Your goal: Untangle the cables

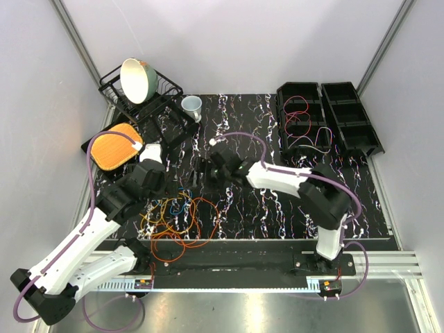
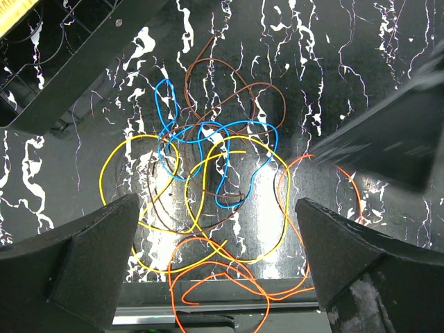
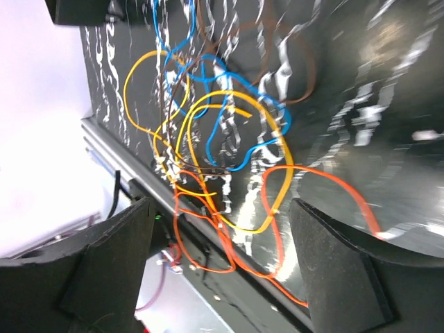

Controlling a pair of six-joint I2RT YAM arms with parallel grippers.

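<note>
The cables (image 1: 177, 218) lay in one loose knot of orange, yellow, blue and brown loops on the table (image 1: 277, 201), near its front edge and between the two arms. The left arm's fingers (image 2: 83, 257) were spread wide above the knot and grasped nothing, apparently so that the heap could be watched from close by. The right arm's fingers (image 3: 104, 257) were likewise seen apart and empty over the same loops, probably poised for a single strand to be picked out.
</note>
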